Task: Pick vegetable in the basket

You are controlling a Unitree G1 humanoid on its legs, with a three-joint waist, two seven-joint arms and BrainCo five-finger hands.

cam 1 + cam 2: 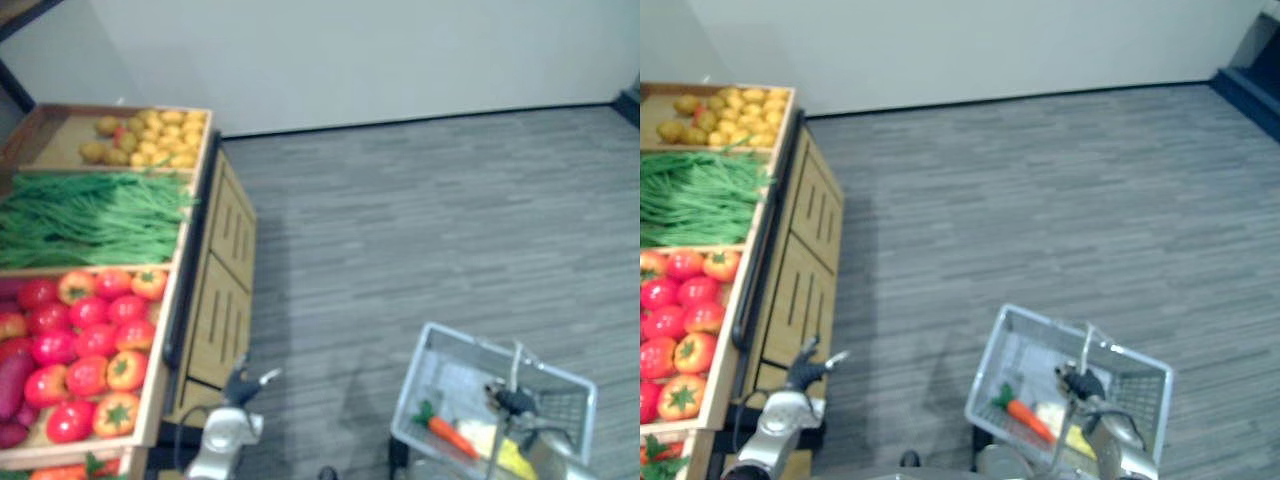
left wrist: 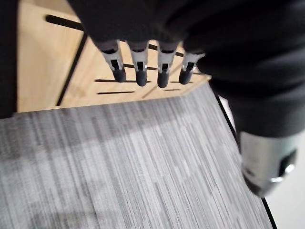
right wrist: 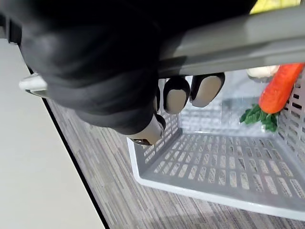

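A grey plastic basket (image 1: 578, 384) hangs at the lower right, and my right hand (image 1: 1081, 384) is curled round its handle (image 3: 228, 40). Inside lie an orange carrot (image 1: 450, 436) with green leaves and a yellow vegetable (image 1: 500, 448). My left hand (image 1: 805, 371) hangs open and empty beside the wooden stand (image 1: 800, 270), its straight fingers (image 2: 139, 64) near the stand's slotted side. On the stand's top are bins of red and orange tomatoes (image 1: 88, 345), green beans (image 1: 90, 215) and potatoes (image 1: 155, 137).
The wooden produce stand runs along the left side. Grey carpet floor (image 1: 430, 230) stretches to a white wall (image 1: 350, 55) at the back. A purple vegetable (image 1: 12, 385) lies at the left edge of the tomato bin.
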